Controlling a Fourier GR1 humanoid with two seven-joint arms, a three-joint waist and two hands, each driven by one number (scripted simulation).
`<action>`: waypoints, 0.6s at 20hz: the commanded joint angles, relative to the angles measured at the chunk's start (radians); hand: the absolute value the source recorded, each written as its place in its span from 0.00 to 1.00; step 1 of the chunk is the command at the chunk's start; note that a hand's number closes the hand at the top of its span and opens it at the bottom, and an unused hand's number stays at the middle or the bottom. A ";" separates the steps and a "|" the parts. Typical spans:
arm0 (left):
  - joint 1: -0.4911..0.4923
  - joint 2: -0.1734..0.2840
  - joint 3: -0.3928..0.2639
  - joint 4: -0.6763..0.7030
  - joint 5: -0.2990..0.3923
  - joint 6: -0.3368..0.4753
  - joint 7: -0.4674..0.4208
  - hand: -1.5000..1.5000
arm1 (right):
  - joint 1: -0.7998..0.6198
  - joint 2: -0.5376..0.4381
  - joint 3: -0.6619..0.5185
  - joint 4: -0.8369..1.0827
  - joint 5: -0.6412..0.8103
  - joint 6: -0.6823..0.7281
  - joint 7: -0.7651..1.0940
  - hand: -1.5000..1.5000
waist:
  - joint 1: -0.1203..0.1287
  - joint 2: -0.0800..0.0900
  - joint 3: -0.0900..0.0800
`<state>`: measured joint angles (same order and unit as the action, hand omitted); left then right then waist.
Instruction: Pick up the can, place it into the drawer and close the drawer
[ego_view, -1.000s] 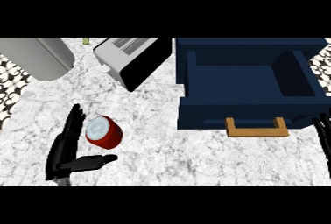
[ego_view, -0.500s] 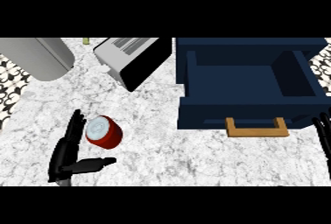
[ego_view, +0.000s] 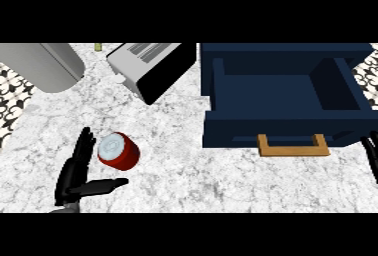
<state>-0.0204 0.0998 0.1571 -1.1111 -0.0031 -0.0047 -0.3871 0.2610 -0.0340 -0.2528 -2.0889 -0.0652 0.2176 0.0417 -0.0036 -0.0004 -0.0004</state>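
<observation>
One head view, looking steeply down onto the bench (ego_view: 221, 175).
You see from the robot's own head, so your left and right match its own: the left hand (ego_view: 74, 172) enters near 7 o'clock, the right hand's fingers (ego_view: 369, 155) at the 4 o'clock edge. The open drawer (ego_view: 284, 95) fills 1 to 3 o'clock, the toaster (ego_view: 151, 67) sits at 11. No second view shares the scene.

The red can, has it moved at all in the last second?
No. The can sits at the same spot on the counter, the same way off from the toaster and the drawer. The left hand shifted slightly beside it.
</observation>
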 joint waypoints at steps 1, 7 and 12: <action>0.020 -0.021 -0.026 -0.074 0.002 0.022 0.073 0.00 | 0.002 0.011 0.012 -0.081 -0.013 -0.001 0.060 0.00 | 0.002 -0.001 0.000; -0.060 -0.017 -0.013 0.068 -0.003 0.027 -0.010 0.00 | -0.003 0.032 0.108 -0.041 0.073 -0.089 0.029 0.00 | 0.001 0.000 0.000; -0.157 -0.004 0.015 0.233 -0.009 0.058 -0.073 0.00 | -0.022 0.029 0.049 -0.071 0.050 -0.038 0.080 0.00 | -0.001 0.000 0.000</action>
<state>-0.1284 0.0985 0.1658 -0.9583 -0.0016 0.0251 -0.4293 0.2654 -0.0117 -0.2256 -2.1184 -0.0384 0.1998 0.0652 -0.0043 -0.0001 0.0000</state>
